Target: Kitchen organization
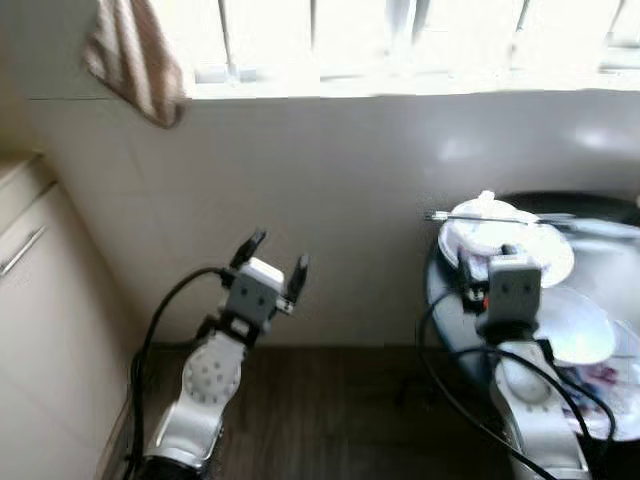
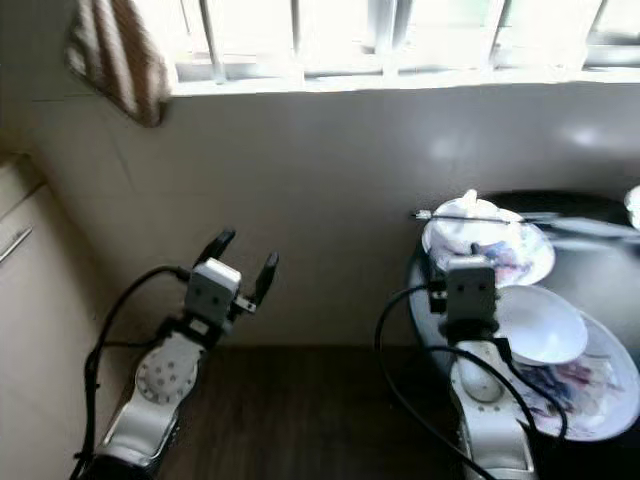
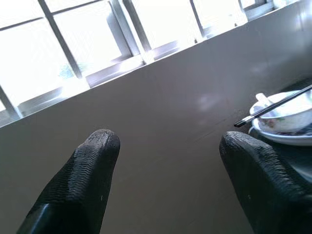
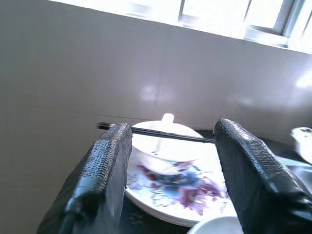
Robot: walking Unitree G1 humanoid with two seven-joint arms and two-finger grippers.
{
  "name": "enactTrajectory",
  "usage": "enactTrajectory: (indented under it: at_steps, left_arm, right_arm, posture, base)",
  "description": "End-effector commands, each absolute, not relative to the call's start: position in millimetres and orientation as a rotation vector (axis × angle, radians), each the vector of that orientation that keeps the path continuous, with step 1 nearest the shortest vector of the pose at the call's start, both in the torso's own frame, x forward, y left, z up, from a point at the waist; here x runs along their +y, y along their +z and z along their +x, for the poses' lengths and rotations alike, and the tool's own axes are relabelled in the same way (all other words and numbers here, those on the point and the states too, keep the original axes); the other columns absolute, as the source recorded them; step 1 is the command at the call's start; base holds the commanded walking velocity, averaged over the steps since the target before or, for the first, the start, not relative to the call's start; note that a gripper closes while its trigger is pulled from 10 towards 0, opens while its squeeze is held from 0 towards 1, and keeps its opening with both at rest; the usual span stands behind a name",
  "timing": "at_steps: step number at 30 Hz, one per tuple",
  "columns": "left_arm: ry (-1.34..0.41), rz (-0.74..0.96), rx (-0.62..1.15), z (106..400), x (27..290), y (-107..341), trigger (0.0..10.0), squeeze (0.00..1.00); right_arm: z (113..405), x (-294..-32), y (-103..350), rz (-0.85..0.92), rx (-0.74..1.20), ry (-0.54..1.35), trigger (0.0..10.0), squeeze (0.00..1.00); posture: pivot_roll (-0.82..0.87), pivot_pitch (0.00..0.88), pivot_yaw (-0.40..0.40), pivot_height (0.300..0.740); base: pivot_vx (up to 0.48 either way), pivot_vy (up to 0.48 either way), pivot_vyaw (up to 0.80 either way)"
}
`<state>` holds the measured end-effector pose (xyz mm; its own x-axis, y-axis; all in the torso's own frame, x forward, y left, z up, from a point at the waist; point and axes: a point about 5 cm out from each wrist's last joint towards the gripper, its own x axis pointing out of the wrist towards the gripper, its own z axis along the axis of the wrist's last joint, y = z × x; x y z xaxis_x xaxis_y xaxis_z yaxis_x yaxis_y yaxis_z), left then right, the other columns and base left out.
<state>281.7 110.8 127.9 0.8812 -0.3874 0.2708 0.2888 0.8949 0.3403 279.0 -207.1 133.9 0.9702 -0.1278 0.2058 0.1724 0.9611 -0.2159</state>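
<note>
The right hand (image 1: 487, 262) hides the near side of the far plate (image 1: 553, 262). The striped towel (image 1: 135, 55) is cut off at the top edge, the near flowered plate (image 2: 600, 405) at the right edge.

A small white bowl (image 4: 163, 155) with black chopsticks (image 4: 156, 133) laid across sits on a floral plate (image 4: 180, 197); at its 5 o'clock, 1 empty white bowl (image 2: 540, 325).

On my left wrist camera, the left gripper (image 3: 168, 175) holds its two black fingers (image 3: 78, 185) wide apart, aimed at a dark grey tiled wall (image 3: 165, 112) under a bright barred window (image 3: 97, 39). Beyond one fingertip, dark chopsticks (image 3: 273, 105) lie across a white bowl (image 3: 287, 117) on a patterned plate (image 3: 280, 137).
</note>
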Motion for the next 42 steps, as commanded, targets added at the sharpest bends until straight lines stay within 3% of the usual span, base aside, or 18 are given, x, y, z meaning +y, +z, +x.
enactTrajectory:
  at_steps: [1, 6, 13, 27, 42]
  left_arm:
    - [-0.335, 0.304, -0.323, 284.1, 120.8, 127.0, 10.0, 0.00]
    - [-0.330, 0.288, -0.303, 284.8, 122.4, 123.7, 10.0, 0.00]
    - [-0.336, 0.298, -0.297, 284.7, 122.0, 121.8, 10.0, 0.00]
    - [-0.348, 0.309, -0.270, 283.5, 122.4, 114.0, 10.0, 0.00]
    - [-0.358, 0.319, -0.265, 284.4, 122.1, 111.8, 10.0, 0.00]
  right_arm:
    - [280.8, -201.8, 135.8, -0.233, -0.196, -0.141, 10.0, 0.00]
    - [281.3, -203.8, 133.4, -0.245, -0.178, -0.152, 10.0, 0.00]
    - [282.7, -209.6, 130.3, -0.223, -0.148, -0.194, 10.0, 0.00]
    - [284.4, -223.8, 119.5, -0.088, -0.059, -0.285, 10.0, 0.00]
    - [293.1, -210.3, 114.7, 0.029, -0.019, -0.127, 10.0, 0.00]
  posture:
    - [0.02, 0.000, 0.035, 0.740]
    - [0.02, 0.000, 0.034, 0.740]
    - [0.02, 0.000, 0.036, 0.740]
    - [0.02, 0.000, 0.035, 0.740]
    - [0.02, 0.000, 0.040, 0.740]
  base:
    - [0.000, 0.000, -0.80]
    - [0.000, 0.000, -0.79]
    - [0.000, 0.000, 0.00]
    - [0.000, 0.000, -0.80]
    - [0.000, 0.000, 0.00]
